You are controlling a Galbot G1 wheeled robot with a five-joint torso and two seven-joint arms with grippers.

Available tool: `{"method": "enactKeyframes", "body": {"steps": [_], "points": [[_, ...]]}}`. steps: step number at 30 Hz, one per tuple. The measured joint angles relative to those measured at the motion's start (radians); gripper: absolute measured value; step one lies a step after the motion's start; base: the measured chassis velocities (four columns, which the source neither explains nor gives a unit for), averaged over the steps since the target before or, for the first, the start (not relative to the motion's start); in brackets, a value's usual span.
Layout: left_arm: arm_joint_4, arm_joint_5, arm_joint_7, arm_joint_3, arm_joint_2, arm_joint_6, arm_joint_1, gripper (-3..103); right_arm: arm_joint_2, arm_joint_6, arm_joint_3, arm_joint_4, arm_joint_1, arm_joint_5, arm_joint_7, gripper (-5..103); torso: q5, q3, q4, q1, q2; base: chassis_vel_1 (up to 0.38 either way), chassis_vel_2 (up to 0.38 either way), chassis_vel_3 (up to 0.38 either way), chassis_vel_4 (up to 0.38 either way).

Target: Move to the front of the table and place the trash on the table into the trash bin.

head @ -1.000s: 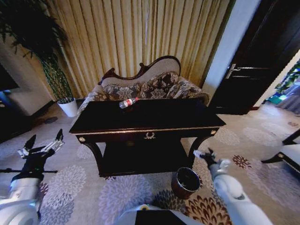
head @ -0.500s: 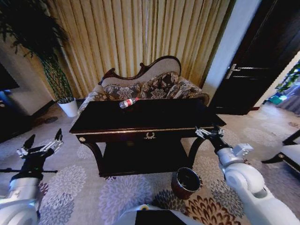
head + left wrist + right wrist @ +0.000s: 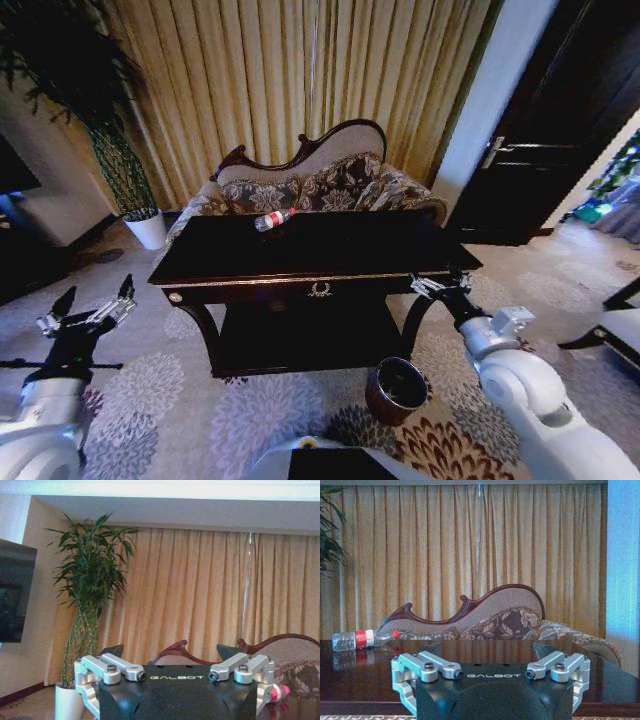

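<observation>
Lying on its side near the far edge of the dark glossy bench [image 3: 310, 255]: a clear bottle [image 3: 272, 219] with a red label and red cap, print too small to read. On the carpet just before the bench's right leg, a round reddish-brown bin [image 3: 396, 390], dark inside. Left gripper [image 3: 92, 307] spread, low and left of the bench; right gripper [image 3: 440, 285] spread at the bench's right front corner, "GALBOT" on both wrists.

Living room, sofa [image 3: 320, 185], curtains [image 3: 290, 80], carpet [image 3: 230, 410]
</observation>
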Motion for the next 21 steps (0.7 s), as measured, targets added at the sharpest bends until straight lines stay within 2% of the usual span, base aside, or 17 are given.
{"method": "enactKeyframes", "body": {"steps": [21], "points": [[0.0, 0.001, -0.001, 0.001, -0.006, -0.002, 0.0, 100, -0.011, 0.019, -0.032, -0.013, 0.004, 0.002, -0.001, 100, -0.0002, 0.0, 0.0003, 0.001, 0.0, -0.149, 0.147, 0.143, -0.144]]}}
